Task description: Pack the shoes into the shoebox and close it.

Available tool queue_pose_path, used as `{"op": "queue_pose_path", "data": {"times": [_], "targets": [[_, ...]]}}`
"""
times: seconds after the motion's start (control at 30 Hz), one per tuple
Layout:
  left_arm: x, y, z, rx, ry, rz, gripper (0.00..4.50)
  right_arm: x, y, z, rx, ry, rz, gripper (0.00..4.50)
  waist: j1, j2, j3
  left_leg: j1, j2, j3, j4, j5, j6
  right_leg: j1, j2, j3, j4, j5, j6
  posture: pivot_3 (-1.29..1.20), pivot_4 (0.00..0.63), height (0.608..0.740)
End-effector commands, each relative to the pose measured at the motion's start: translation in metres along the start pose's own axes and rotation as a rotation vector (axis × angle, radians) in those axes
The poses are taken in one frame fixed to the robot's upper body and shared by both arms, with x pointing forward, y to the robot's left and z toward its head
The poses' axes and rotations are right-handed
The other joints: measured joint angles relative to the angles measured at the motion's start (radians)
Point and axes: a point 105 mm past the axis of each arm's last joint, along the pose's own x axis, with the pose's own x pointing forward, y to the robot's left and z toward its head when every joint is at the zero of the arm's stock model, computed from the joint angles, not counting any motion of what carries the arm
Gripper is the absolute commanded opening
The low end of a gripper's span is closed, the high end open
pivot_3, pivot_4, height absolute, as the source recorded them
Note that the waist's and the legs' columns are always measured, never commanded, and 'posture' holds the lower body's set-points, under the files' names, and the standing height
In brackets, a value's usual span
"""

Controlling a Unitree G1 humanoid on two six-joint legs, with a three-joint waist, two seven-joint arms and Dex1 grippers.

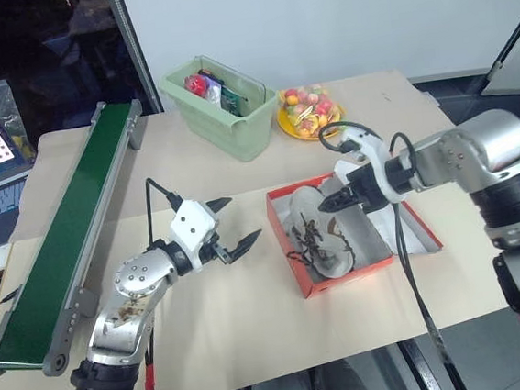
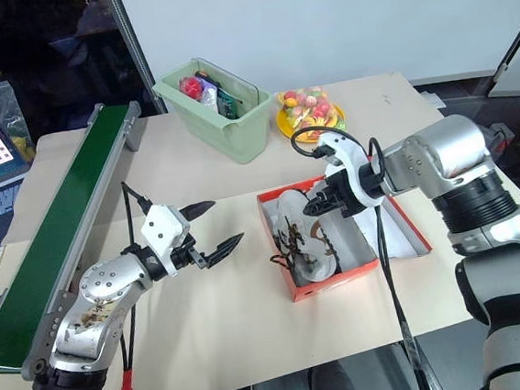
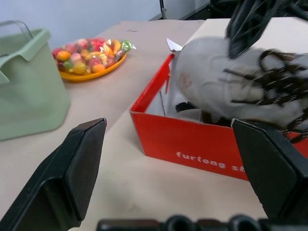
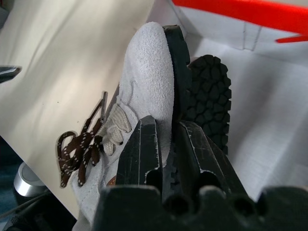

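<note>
Right tool (image 4: 166, 144) clamps a shoe (image 4: 149, 86) w/ the other apparently already in the shoebox (image 1: 342, 279), lid unclosed; left tool (image 1: 235, 225) wide, empty.

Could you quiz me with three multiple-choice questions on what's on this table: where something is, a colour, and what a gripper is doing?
1. Where is the plate of sweets?
A. Inside the shoebox
B. Beside the pale green bin
C. On the green conveyor

2. What colour is the shoebox outside?
A. Red-orange
B. Blue
C. Black

3. What is the right gripper doing?
A. Hanging open
B. Holding the plate
C. Clamping a shoe

Answers:
1 B: the plate sits just next to the bin.
2 A: its outer walls are red-orange.
3 C: its jaws pinch the shoe's edge over the box, while the left gripper stands open.
</note>
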Motion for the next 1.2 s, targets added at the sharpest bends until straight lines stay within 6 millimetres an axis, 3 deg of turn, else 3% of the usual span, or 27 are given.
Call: {"op": "queue_pose_path", "data": {"times": [0.03,0.13,0.3,0.53,0.77,1.03,1.1,1.2], "targets": [[-0.009,-0.027,0.011,-0.013,0.011,-0.211,4.49,0.011,-0.003,0.002,-0.058,0.009,-0.026,0.19,-0.002,0.0,0.0,0.0,0.0,0.0,0.0,0.0,0.0,0.0,0.0,0.0,0.0,0.0,0.0,0.0,0.15,0.74],[-0.014,-0.031,0.008,-0.056,0.055,-0.282,4.49,0.023,0.005,0.003,-0.12,0.029,-0.012,0.19,-0.006,0.0,0.0,0.002,0.0,0.0,0.0,0.0,0.0,0.001,0.0,0.0,0.0,0.0,0.0,0.0,0.15,0.74],[-0.01,-0.019,0.007,-0.023,0.071,-0.267,4.49,0.045,0.022,0.002,-0.254,0.08,-0.01,0.19,-0.008,0.0,-0.001,0.007,0.0,0.0,0.0,0.0,0.0,0.003,0.001,0.001,0.0,0.0,0.0,0.0,0.15,0.74],[-0.002,-0.013,0.006,-0.016,0.061,-0.256,4.49,0.054,0.052,0.029,-0.542,0.051,0.014,0.19,-0.025,0.0,-0.001,0.014,0.002,0.001,-0.001,0.0,0.0,0.006,0.004,0.004,0.001,0.0,-0.001,0.0,0.15,0.74],[0.0,-0.01,0.007,-0.016,0.054,-0.247,4.49,0.056,0.033,0.022,-0.795,0.087,-0.086,0.19,-0.023,0.0,-0.001,0.014,0.002,0.001,-0.001,0.0,0.0,0.006,0.004,0.004,0.001,0.0,-0.001,0.0,0.15,0.74],[0.002,-0.007,0.007,-0.022,0.048,-0.233,4.49,0.036,0.016,0.039,-0.831,0.047,-0.147,0.19,-0.012,0.0,-0.001,0.014,0.002,0.001,-0.001,0.0,0.0,0.006,0.004,0.005,0.001,0.0,-0.001,0.0,0.15,0.74],[0.003,-0.006,0.007,-0.021,0.047,-0.228,4.49,0.036,0.022,0.039,-0.852,0.04,-0.144,0.19,-0.005,0.0,-0.001,0.014,0.002,0.001,-0.001,0.0,0.0,0.006,0.004,0.004,0.001,0.0,-0.001,0.0,0.15,0.74],[0.005,-0.003,0.008,-0.018,0.043,-0.219,4.49,0.05,0.049,0.016,-0.891,0.058,-0.05,0.19,-0.001,0.0,-0.001,0.012,0.002,0.0,-0.001,0.0,0.0,0.004,0.004,0.004,0.001,0.0,-0.001,0.0,0.15,0.74]]}}
